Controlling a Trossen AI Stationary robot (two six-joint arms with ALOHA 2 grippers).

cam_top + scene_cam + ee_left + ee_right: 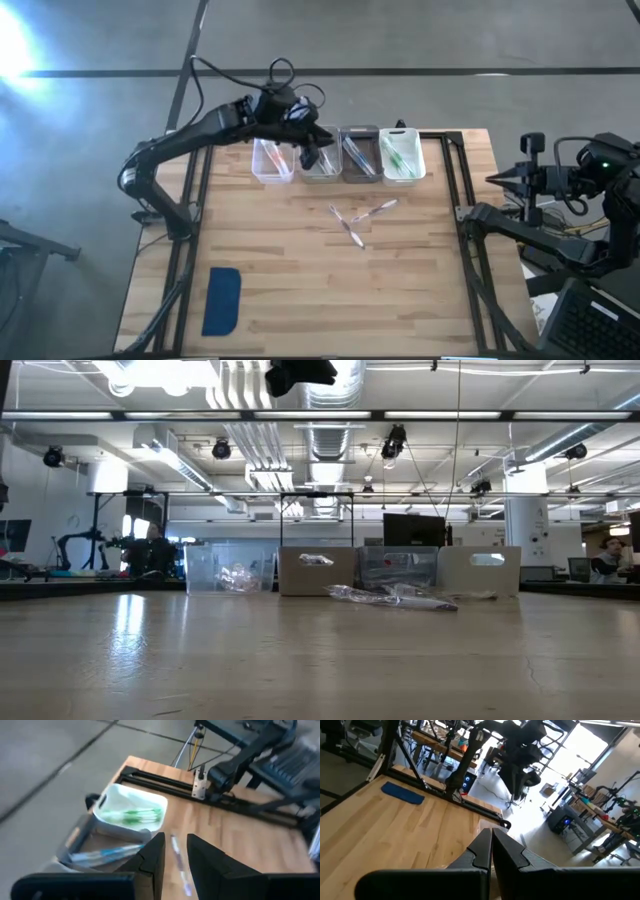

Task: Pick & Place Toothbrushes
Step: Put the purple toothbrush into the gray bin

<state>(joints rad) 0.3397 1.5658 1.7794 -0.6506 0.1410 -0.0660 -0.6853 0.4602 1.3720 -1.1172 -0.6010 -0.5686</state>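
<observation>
Left pincer [312, 150] hangs above the bin row [340, 155] at the tabletop's [300, 280] far edge, over the second bin from the left; fingers [150, 857] slightly parted, whether they hold anything cannot be told. Toothbrushes [355, 220]: two loose mid-tabletop, others in the bins. Near half is open wood; blue pad [222, 300] near the left front corner. Right pincer [491, 851] shut, empty, off the right edge.
</observation>
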